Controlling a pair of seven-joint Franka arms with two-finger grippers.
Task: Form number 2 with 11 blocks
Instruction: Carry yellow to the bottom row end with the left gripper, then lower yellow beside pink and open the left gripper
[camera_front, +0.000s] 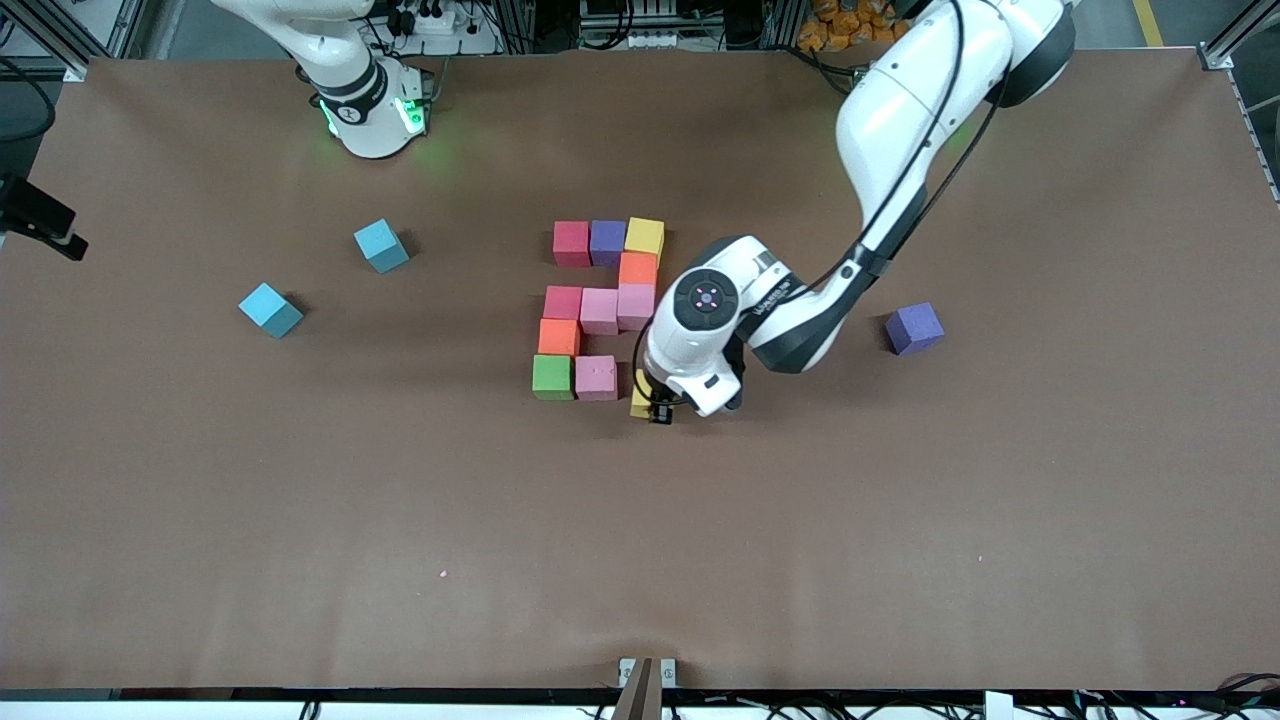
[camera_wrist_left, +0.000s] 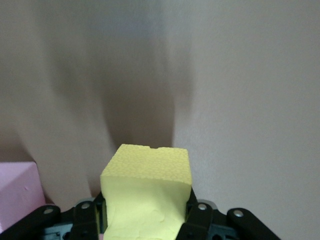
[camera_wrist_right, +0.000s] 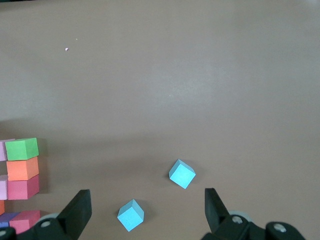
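Several blocks lie together mid-table: red (camera_front: 571, 243), purple (camera_front: 607, 242) and yellow (camera_front: 645, 237) in the row farthest from the front camera, then orange (camera_front: 638, 268), two pink (camera_front: 636, 303) (camera_front: 599, 310), red (camera_front: 562, 302), orange (camera_front: 559, 337), green (camera_front: 552, 377) and pink (camera_front: 596, 378). My left gripper (camera_front: 652, 404) (camera_wrist_left: 147, 222) is shut on a second yellow block (camera_front: 640, 398) (camera_wrist_left: 147, 190), low at the table beside that last pink block (camera_wrist_left: 17, 195), toward the left arm's end. My right gripper (camera_wrist_right: 146, 212) waits open and holds nothing, high above the table.
A loose purple cube (camera_front: 914, 328) sits toward the left arm's end of the table. Two light-blue cubes (camera_front: 381, 245) (camera_front: 270, 309) lie toward the right arm's end, also seen below the right wrist (camera_wrist_right: 182, 173) (camera_wrist_right: 131, 215). The right arm's base (camera_front: 370, 100) stands at the table's edge.
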